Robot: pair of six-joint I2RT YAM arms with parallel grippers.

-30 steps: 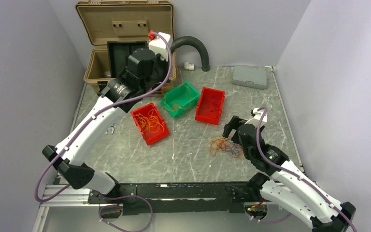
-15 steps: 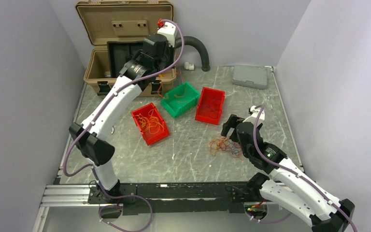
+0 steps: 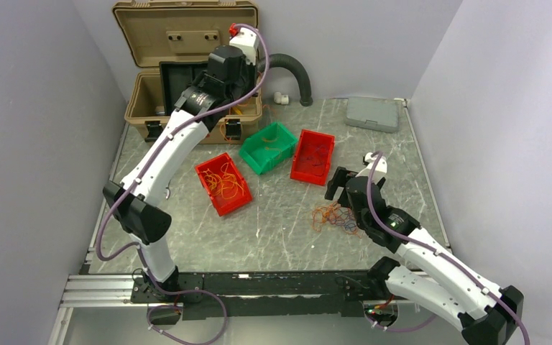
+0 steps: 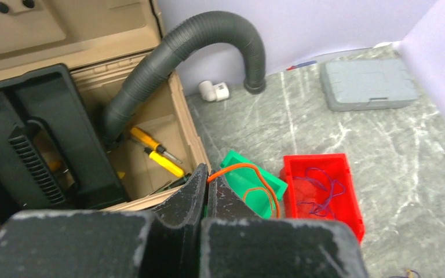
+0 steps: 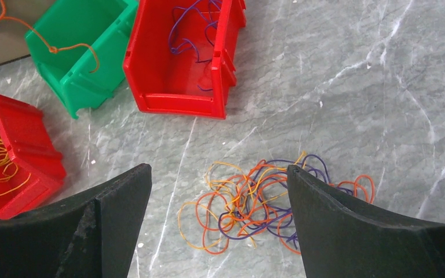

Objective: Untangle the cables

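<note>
Cables [image 5: 255, 202], a thin orange-yellow-purple wire tangle, sit right under the empty right claw [image 5: 218, 171], jaws spread wide; left claw [image 4: 207, 180] is way off, clamped on one orange strand [image 4: 249, 168]

End of orange cable [image 4: 239, 166] hidden inside pinched left gripper [image 4: 207, 176], red bin [image 5: 29, 145] cut by right wrist view's left edge, tangle [image 5: 255, 202] edge behind right gripper [image 5: 219, 169] finger.

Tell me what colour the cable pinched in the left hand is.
Orange. The cable in the left hand shows best in the left wrist view.
</note>
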